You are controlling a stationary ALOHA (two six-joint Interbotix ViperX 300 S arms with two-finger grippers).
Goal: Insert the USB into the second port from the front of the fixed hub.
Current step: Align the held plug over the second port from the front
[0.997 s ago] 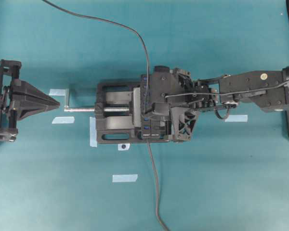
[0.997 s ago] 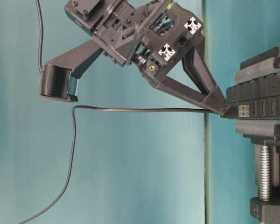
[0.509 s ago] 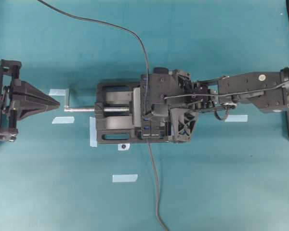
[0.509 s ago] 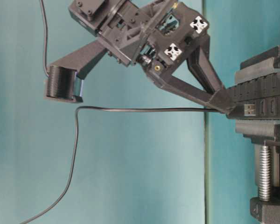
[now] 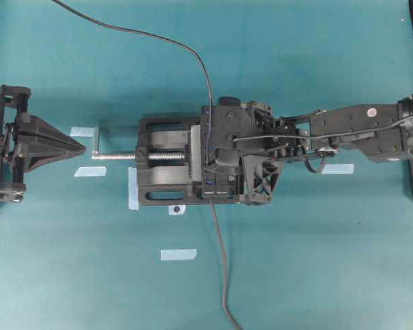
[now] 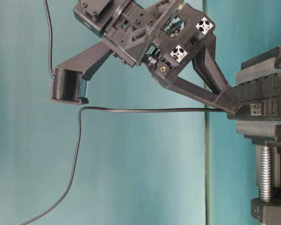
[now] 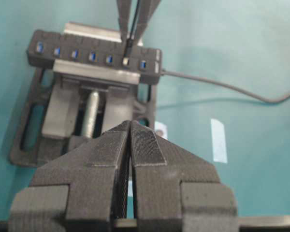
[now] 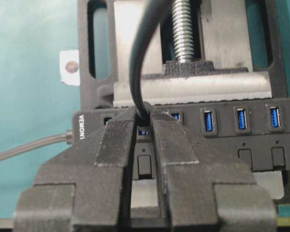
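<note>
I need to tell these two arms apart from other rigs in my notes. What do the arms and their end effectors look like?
Both are matte black. Each end effector, left and right, has two wedge-shaped printed fingers with finely ribbed inner pads. The right arm is a boxy black link with a thin black cable looped along it and small pale round marks. Its wrist shows white cross-shaped fittings and a ribbed black cylinder.
</note>
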